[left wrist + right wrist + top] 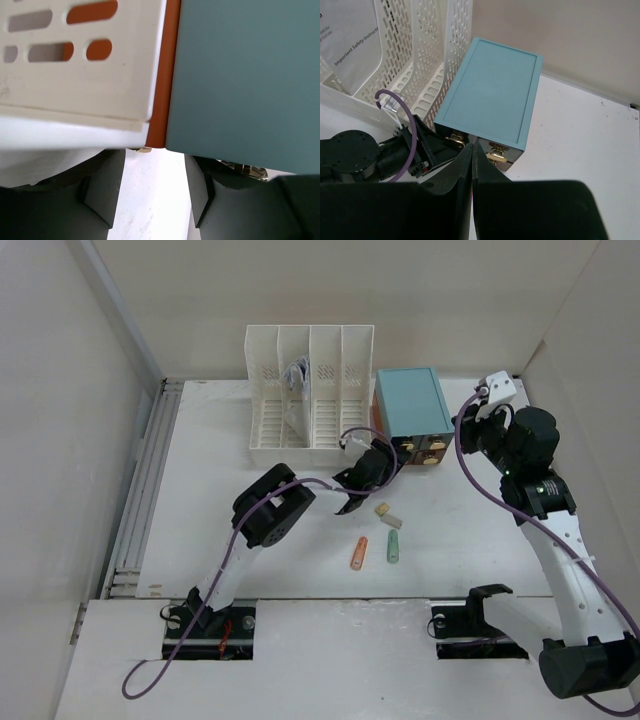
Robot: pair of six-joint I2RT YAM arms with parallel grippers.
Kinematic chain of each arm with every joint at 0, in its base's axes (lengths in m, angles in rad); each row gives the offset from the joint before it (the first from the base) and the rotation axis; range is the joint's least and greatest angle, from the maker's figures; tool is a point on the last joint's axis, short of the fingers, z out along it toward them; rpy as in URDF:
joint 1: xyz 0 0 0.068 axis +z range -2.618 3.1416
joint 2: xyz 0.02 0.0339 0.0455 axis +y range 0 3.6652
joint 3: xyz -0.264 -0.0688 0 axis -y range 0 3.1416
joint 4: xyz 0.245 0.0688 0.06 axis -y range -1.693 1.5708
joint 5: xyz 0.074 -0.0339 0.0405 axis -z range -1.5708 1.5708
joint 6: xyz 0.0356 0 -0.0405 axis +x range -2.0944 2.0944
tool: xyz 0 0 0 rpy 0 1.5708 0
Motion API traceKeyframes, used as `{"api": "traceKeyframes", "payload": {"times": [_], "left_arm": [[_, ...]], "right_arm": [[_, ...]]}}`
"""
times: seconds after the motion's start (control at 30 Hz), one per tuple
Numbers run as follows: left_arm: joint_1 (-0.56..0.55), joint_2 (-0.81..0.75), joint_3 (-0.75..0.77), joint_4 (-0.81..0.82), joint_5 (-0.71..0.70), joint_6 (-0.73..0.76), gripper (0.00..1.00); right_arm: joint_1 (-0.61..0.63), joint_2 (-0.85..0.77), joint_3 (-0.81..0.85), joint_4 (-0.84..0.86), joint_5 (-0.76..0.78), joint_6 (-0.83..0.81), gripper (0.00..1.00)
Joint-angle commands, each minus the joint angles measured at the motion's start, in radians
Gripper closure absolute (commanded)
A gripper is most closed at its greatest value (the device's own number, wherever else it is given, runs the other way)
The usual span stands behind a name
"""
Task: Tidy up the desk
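Left jaws apart at the box's front corner; right jaws together, held back above.

My left jaws stand apart and empty, low over the white worktop (200, 500), aimed at the front corner of the teal drawer box, where its orange side stands next to the white file rack (308, 390). I judge they are lined up to pinch a gold drawer handle. My right jaws are pressed together with nothing in them, raised over the box's near end and out of the way. The worktop lies under everything, with rack and box at its far side. An orange marker (359, 554) and a green marker (393, 547) lie loose mid-worktop, not yet tidied.
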Motion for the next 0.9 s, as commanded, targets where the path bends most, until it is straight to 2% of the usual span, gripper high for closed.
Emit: {"api": "traceKeyframes", "payload": {"times": [0.0, 0.13, 0.43, 0.63, 0.87], "left_arm": [[0.017, -0.021, -0.065, -0.070, -0.077, -0.108, 0.53], [0.017, -0.032, -0.074, -0.070, -0.077, -0.078, 0.53], [0.037, -0.032, -0.025, -0.012, -0.041, 0.135, 0.42], [0.037, -0.059, -0.025, -0.011, -0.088, 0.250, 0.41], [0.037, -0.060, -0.045, -0.045, -0.143, 0.251, 0.44]], "right_arm": [[-0.004, -0.019, 0.004, 0.057, -0.010, 0.005, 0.93], [-0.004, -0.019, 0.004, 0.057, -0.010, 0.005, 0.93], [-0.004, -0.019, 0.004, 0.057, -0.010, 0.005, 0.92], [-0.004, -0.019, 0.004, 0.057, -0.010, -0.004, 0.92], [-0.004, -0.019, 0.004, 0.057, -0.010, -0.004, 0.92]]}}
